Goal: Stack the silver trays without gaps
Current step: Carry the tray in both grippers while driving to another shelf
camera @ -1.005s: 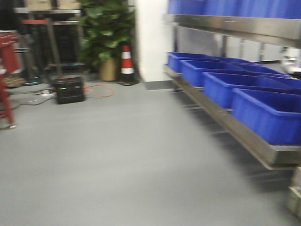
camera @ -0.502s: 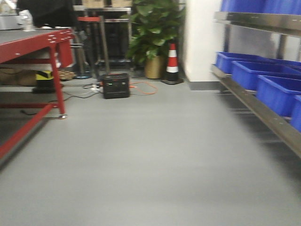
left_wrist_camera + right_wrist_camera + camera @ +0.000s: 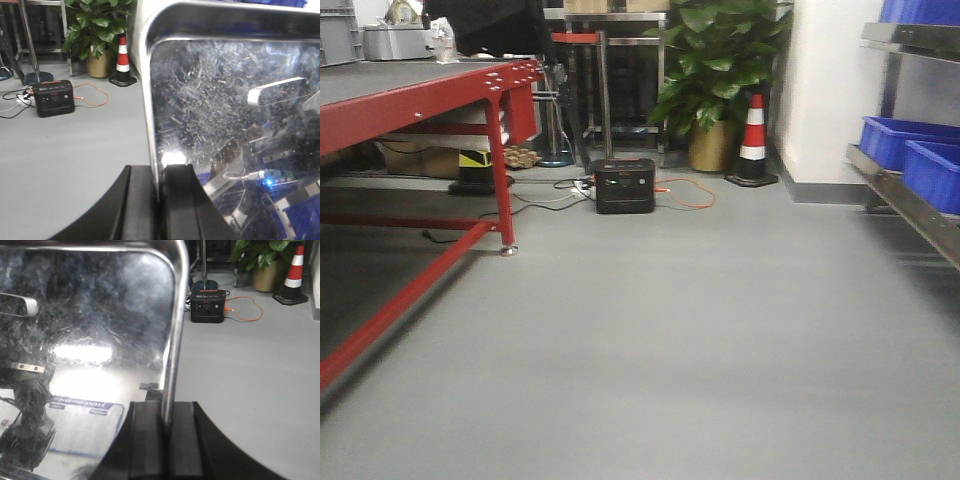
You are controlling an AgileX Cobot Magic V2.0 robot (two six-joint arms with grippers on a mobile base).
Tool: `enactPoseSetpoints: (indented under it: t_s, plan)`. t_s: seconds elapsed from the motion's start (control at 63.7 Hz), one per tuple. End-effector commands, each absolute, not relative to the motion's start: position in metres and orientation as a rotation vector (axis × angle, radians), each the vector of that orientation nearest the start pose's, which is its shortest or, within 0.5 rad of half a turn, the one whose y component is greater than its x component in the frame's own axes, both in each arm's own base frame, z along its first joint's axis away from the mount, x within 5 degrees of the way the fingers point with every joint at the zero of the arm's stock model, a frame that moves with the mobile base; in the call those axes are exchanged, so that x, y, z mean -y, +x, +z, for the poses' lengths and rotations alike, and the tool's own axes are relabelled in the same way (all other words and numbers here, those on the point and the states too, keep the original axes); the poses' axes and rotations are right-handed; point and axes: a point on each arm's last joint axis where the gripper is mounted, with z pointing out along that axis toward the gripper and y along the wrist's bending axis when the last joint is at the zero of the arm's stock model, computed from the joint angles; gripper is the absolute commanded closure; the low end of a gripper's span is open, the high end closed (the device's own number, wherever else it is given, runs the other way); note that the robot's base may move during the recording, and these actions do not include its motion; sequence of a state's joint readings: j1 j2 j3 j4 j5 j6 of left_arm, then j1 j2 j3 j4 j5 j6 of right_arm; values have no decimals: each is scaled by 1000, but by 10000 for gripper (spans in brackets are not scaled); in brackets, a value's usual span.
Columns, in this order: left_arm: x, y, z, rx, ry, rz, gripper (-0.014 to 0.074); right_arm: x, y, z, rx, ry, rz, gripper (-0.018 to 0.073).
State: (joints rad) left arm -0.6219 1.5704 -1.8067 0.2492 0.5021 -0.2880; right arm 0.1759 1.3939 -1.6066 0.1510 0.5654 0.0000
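A silver tray [image 3: 225, 115], scratched and mirror-like, fills the right of the left wrist view. My left gripper [image 3: 160, 182] is shut on its left rim, one finger on each side of the edge. In the right wrist view the silver tray [image 3: 90, 340] fills the left half, and my right gripper [image 3: 167, 422] is shut on its right rim. The tray hangs above the grey floor, held from both sides. Neither the tray nor the grippers show in the front view.
A red metal table [image 3: 420, 95] stands at the left. A black power box [image 3: 624, 186] with an orange cable, a potted plant [image 3: 715, 70] and a traffic cone [image 3: 752, 140] lie ahead. Blue bins [image 3: 920, 160] sit on a steel rack at the right.
The front view has swung left: the blue bins slid to the right edge, and the red table came into view at the left.
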Motion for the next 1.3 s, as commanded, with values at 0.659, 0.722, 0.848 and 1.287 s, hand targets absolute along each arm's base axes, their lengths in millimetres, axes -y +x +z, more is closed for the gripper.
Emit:
enactPoseSetpoints:
  t_s: [0.659,0.722,0.848,1.287]
  plan:
    - [199,292,503,-1638,389,-432,615,-61,300,490,-1768,-110,279,639]
    - [199,292,503,-1638,389,-432,615,-61,300,490,-1768,-110,279,639]
    - [199,292,503,-1638,389,-432,615,-61,300,490,-1768,-110,279,639]
    - [198,293,503,-1638,387,-428,615,-61,300,490,-1766,-110,279,639]
